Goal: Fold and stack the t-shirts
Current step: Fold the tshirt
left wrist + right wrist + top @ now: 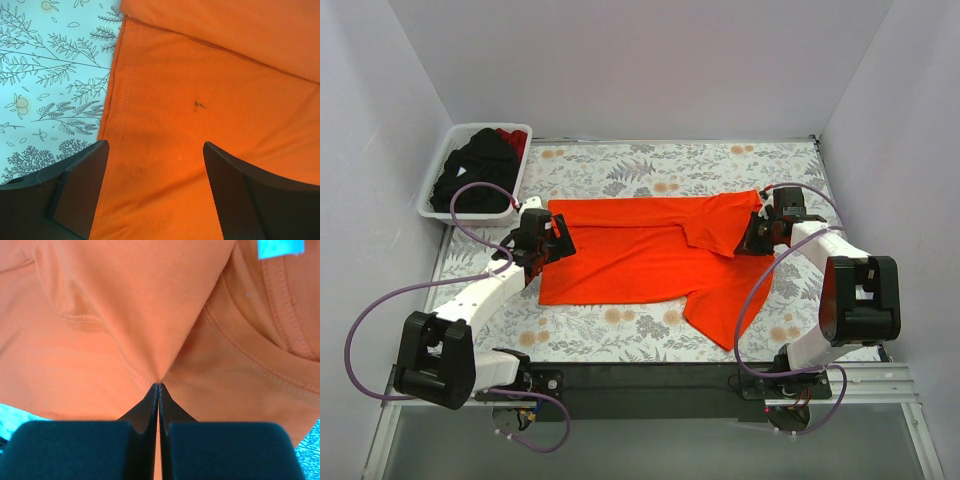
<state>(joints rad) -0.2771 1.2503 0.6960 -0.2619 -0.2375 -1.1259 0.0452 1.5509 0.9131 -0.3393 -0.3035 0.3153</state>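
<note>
Orange t-shirt [640, 262] partly folded between two arms.
Right gripper [158, 386] pinches its right end; left gripper [155, 150] gapes over its left hem.

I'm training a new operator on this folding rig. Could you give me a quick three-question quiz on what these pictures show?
1. True or false: the right gripper is shut on the orange shirt.
2. The left gripper is: A) open over the shirt's edge, B) shut on cloth, C) out of sight.
3. Fill in: the dark clothes lie in the white ____.
Key: 1 true; 2 A; 3 basket.
</note>
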